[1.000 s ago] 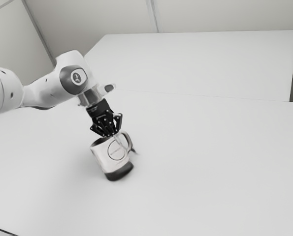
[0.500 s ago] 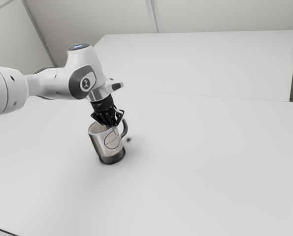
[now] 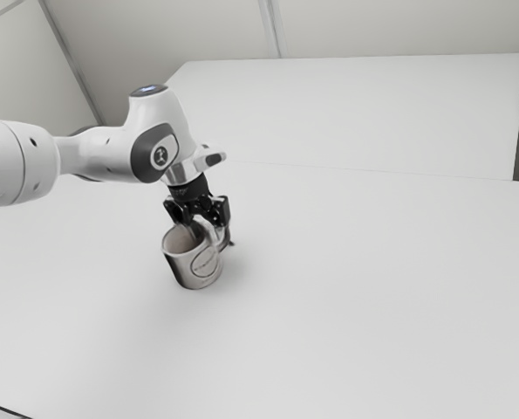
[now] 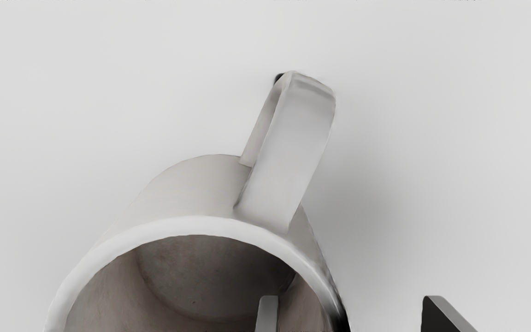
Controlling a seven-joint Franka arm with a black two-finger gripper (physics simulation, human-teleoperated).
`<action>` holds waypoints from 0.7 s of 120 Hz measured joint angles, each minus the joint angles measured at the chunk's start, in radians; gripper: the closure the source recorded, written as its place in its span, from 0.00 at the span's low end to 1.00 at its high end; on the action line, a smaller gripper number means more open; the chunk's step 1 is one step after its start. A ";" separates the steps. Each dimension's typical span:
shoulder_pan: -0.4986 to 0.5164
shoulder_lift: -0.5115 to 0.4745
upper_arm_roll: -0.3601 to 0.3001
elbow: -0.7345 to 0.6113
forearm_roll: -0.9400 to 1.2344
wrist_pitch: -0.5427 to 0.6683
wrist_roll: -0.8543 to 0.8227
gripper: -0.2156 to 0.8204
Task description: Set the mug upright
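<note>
The pincer [image 3: 208, 232] stands wide open astride the rim [image 4: 196, 226] of the mug [image 3: 192, 267], mouth up, one finger inside, one outside, gripping nothing.

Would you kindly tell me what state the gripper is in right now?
Black two-finger gripper: open, one finger inside the pale grey cylindrical mug, the other outside its wall.

It looks like a lab — a jointed white robot arm [image 3: 93, 155] reaches over a broad white bench [image 3: 372, 288], pale walls [image 3: 390, 26] standing beyond its far side.
</note>
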State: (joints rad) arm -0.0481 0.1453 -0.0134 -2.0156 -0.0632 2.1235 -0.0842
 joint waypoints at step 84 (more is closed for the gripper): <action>-0.016 -0.114 0.011 0.215 0.132 -0.157 0.006 0.22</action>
State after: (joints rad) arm -0.0645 0.0313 -0.0025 -1.8006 0.0690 1.9667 -0.0781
